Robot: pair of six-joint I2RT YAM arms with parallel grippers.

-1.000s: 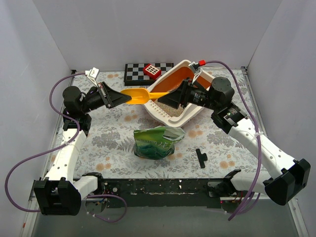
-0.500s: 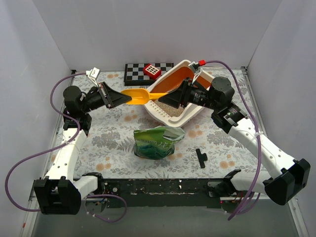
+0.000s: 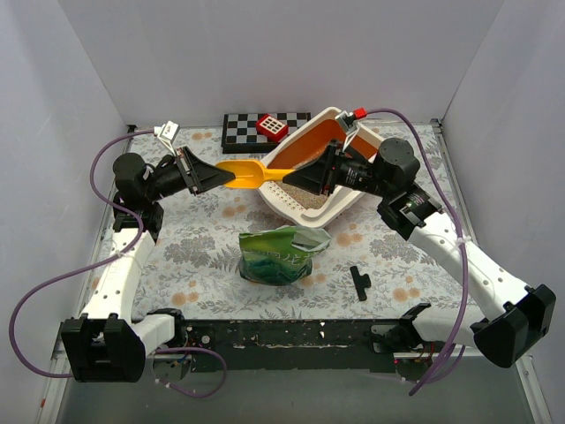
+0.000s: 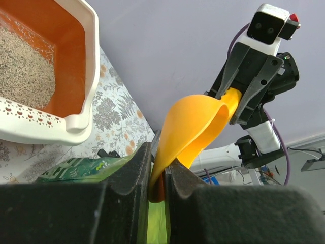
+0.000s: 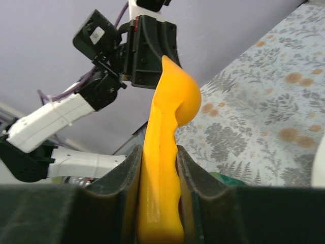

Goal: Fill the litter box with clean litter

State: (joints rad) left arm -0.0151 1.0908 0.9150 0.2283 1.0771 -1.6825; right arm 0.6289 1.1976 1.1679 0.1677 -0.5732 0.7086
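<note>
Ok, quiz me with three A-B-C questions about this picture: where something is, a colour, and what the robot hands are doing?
1. Where is the green bag? A) inside the litter box B) on the table, nearer the arm bases than the litter box C) in a robot hand
2. What colour is the scoop? A) blue B) orange-yellow C) black
3. Who holds the scoop? A) both hands B) only the left hand C) nobody
Answers: 1 B: it stands on the table before the box. 2 B: it is orange-yellow in every view. 3 A: the left hand pinches its bowl, the right hand its handle.
</note>
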